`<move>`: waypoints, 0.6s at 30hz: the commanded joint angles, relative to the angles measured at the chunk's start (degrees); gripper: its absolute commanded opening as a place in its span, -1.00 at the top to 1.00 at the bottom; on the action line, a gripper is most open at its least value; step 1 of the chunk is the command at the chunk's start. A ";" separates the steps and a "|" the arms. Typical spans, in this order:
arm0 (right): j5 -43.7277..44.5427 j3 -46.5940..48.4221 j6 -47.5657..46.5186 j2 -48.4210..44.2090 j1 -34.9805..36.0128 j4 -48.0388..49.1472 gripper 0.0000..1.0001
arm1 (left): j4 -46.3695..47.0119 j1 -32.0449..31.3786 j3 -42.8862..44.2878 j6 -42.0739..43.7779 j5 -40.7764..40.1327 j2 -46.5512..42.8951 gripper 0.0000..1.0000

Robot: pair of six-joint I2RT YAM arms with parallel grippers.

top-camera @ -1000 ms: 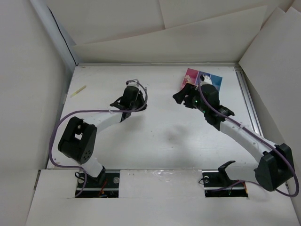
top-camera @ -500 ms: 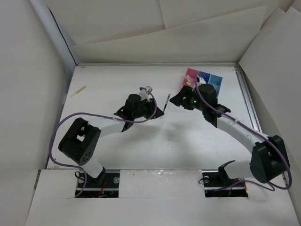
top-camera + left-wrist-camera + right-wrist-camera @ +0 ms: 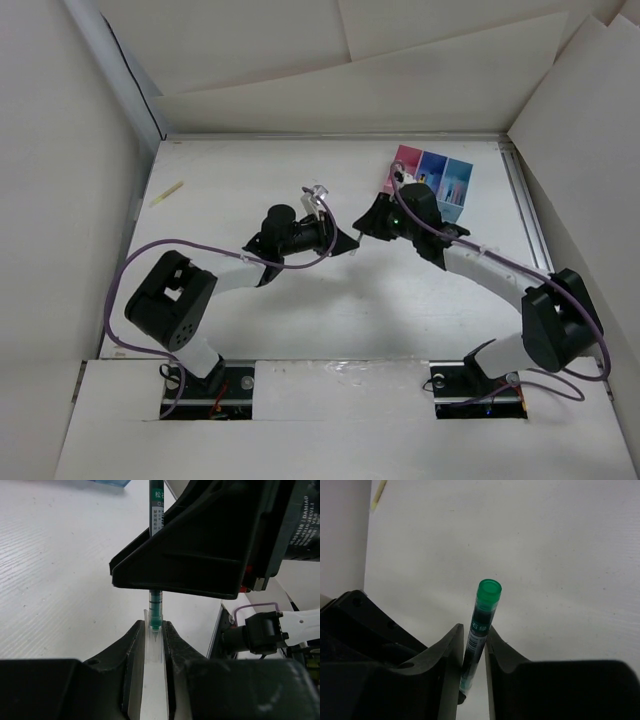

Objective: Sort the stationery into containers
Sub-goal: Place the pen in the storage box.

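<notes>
A green pen [image 3: 482, 615] with a white label hangs in the air over the middle of the table, between both grippers. My left gripper [image 3: 153, 627] is shut on its clear tip end [image 3: 156, 622]. My right gripper [image 3: 473, 632] has its fingers pressed on the labelled barrel, and the green end cap sticks out beyond them. In the top view the left gripper [image 3: 345, 240] and the right gripper [image 3: 366, 224] meet nose to nose. The containers stand in a row at the back right: pink [image 3: 405, 160], dark blue [image 3: 432, 165], light blue [image 3: 458, 180].
A yellow pencil [image 3: 166, 193] lies near the left wall, and shows as a yellow sliver [image 3: 379, 492] in the right wrist view. White cardboard walls enclose the table on three sides. The right arm's forearm [image 3: 480, 265] stretches across the right half of the table.
The left gripper carried the pen rightward to the table's middle. The right gripper came left from the bins to meet it and closed its jaws around the barrel.
</notes>
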 commanded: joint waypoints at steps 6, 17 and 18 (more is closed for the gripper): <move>5.54 3.05 1.61 -0.08 1.11 3.01 0.88 | 7.18 0.13 -0.83 -1.04 4.46 0.76 0.57; 16.08 9.29 -1.29 -0.08 -4.68 -3.93 0.95 | 6.04 0.13 -3.19 0.98 0.17 -4.59 -0.49; 18.26 10.08 -1.29 -0.08 -7.12 -4.54 0.95 | 5.51 0.13 -3.20 0.98 -0.37 -5.13 -0.49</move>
